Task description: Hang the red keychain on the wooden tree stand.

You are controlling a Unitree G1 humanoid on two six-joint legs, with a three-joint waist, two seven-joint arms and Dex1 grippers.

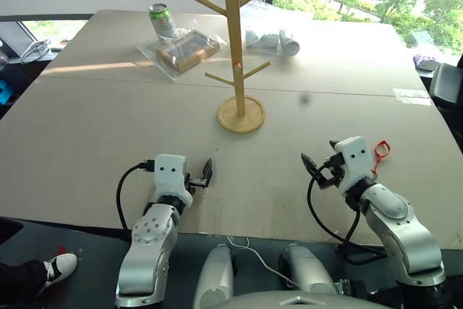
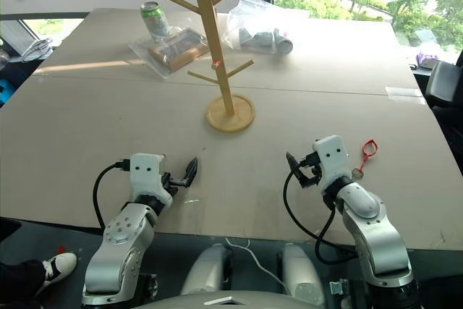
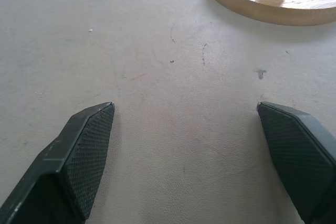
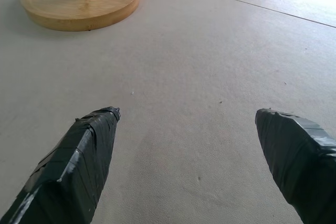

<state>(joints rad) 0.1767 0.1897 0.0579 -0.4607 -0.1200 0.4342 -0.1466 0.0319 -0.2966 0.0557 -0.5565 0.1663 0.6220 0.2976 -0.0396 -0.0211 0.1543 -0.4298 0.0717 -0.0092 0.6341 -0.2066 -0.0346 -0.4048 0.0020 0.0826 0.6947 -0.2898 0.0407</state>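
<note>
Your two grippers hang low over the pale table (image 1: 87,128), near its front edge, and neither holds anything. The left gripper (image 3: 186,145) has its two ribbed black fingers (image 3: 89,150) spread wide, with bare tabletop between them. The right gripper (image 4: 186,150) has its tape-wrapped fingers (image 4: 86,156) equally far apart, also over bare surface.

The red keychain (image 1: 380,154) lies flat on the table just beside the right gripper's white housing, on its outer side, toward the table's right edge. Whether it touches the housing cannot be told from your head cameras.

The wooden tree stand (image 1: 236,56) stands upright on its round disc base (image 1: 241,115) at mid-table, ahead of both grippers and roughly between them. Its pegs angle upward and carry nothing.

Beyond the stand, at the far side of the table, sit a green drink can (image 1: 162,20), a clear bag holding a brown tray-like object (image 1: 184,51), and a second clear bag with pale rolled items (image 1: 271,38).
</note>
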